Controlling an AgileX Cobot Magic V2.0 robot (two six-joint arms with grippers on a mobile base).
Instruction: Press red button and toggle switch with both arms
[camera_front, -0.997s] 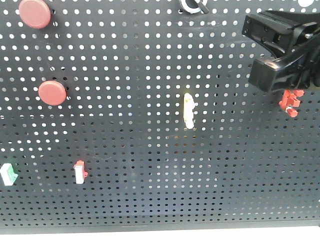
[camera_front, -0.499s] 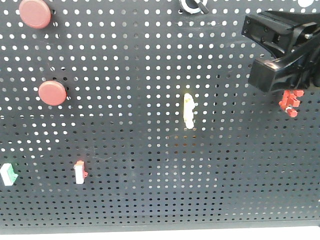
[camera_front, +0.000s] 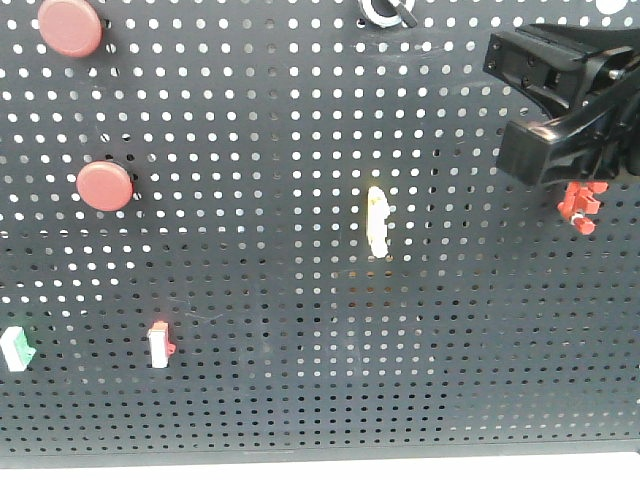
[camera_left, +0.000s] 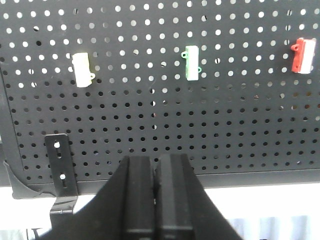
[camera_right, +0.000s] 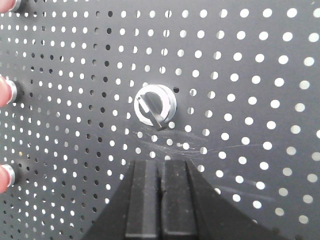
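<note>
A black robot gripper (camera_front: 560, 100) hovers just above the red toggle switch (camera_front: 579, 205) at the pegboard's (camera_front: 300, 380) right edge. Both wrist views show fingers pressed together, holding nothing.

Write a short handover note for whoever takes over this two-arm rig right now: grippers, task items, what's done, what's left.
Left gripper: shut, empty, facing the pegboard near its lower edge, below the green-and-white switch.
Right gripper: shut, empty, pointed just below the rotary knob.
Front view: a black arm overlaps the top of the red toggle switch; whether they touch is unclear, as is which arm it is.
Upper red button and lower red button sit at the board's left, nothing near them.
Done: nothing confirmable.
Left: press a red button, flip the toggle.
</note>
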